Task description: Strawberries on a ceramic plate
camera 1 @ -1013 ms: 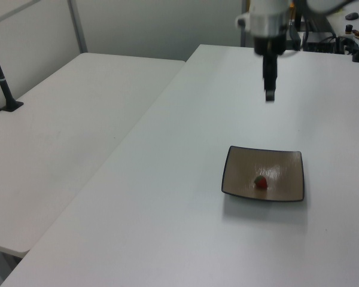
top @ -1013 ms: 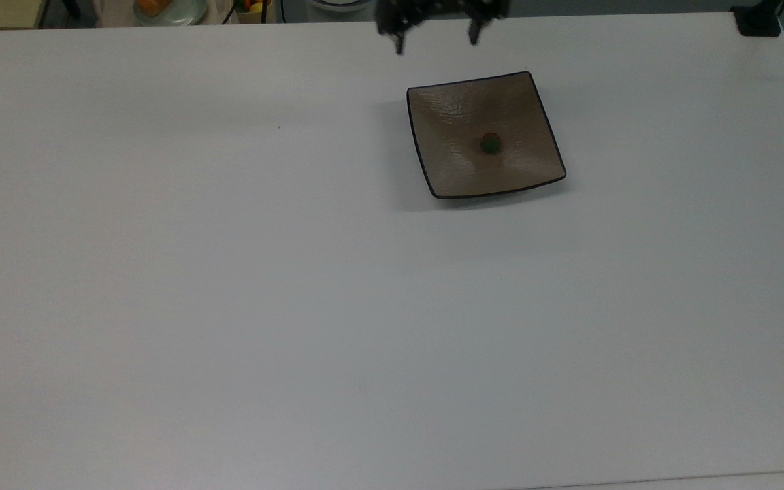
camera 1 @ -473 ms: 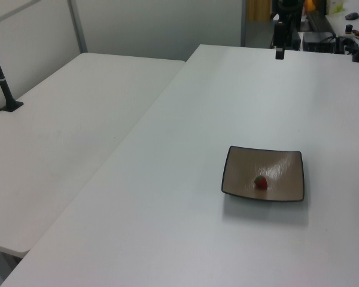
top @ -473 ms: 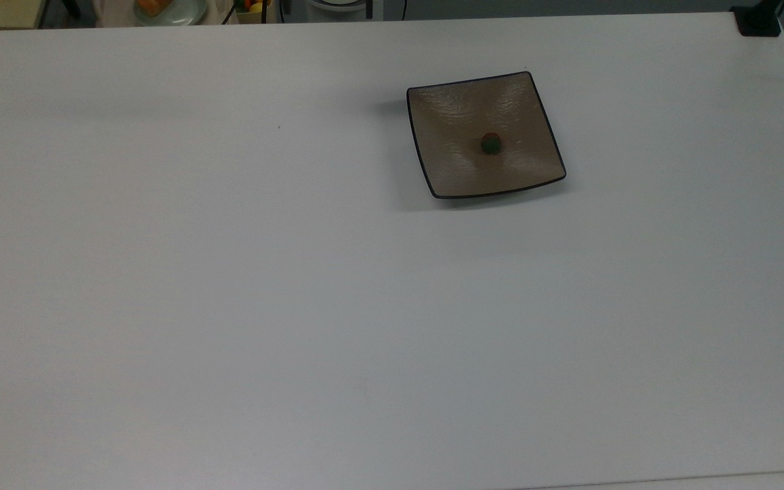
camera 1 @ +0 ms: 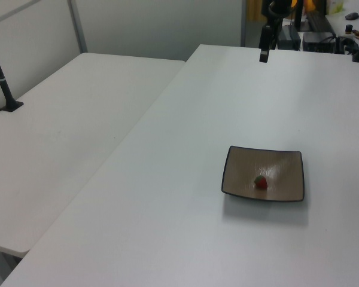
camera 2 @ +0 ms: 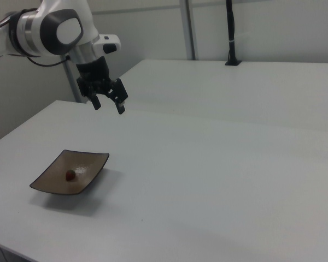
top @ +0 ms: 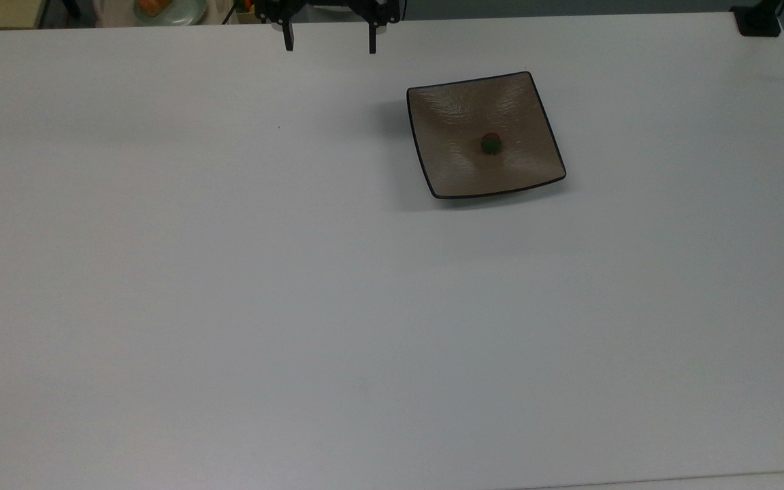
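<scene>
A small dark red strawberry [top: 491,143] with a green cap lies near the middle of the square taupe ceramic plate [top: 453,116], which rests flat on the white table. The left view shows the strawberry [camera 1: 261,182] on the plate [camera 1: 242,170], and the right view shows the same strawberry [camera 2: 70,175] and plate [camera 2: 92,162]. My gripper [top: 330,44] hangs open and empty in the air near the table's far edge, off to the top view's left of the plate. It is well clear of the plate in the left view [camera 1: 264,55] and the right view [camera 2: 109,105].
A second white table [camera 1: 72,113] adjoins on the left view's left, with a black post [camera 1: 1,78] clamped to it. A black clamp [top: 758,20] sits at the top view's upper right corner. Dishes and clutter [top: 160,8] lie beyond the far edge.
The gripper pulled up and away from above the plate's far side, left the top view, and now shows further to the top view's left. The strawberry and plate stayed put.
</scene>
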`<state>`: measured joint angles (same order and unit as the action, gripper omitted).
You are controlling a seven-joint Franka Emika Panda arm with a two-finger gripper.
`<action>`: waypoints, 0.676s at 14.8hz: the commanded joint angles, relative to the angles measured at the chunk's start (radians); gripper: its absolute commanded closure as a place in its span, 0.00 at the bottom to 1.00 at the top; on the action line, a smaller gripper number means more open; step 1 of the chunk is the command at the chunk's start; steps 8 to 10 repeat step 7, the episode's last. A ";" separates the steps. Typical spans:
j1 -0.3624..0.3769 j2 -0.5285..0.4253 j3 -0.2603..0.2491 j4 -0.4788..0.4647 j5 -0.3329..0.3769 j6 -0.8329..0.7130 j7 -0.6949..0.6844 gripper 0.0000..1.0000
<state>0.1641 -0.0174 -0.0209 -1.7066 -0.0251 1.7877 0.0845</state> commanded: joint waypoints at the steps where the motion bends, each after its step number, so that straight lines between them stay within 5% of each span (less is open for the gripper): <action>1: 0.003 -0.007 -0.002 -0.015 0.011 0.018 -0.019 0.00; 10: -0.008 -0.013 -0.001 -0.016 0.013 -0.010 -0.048 0.00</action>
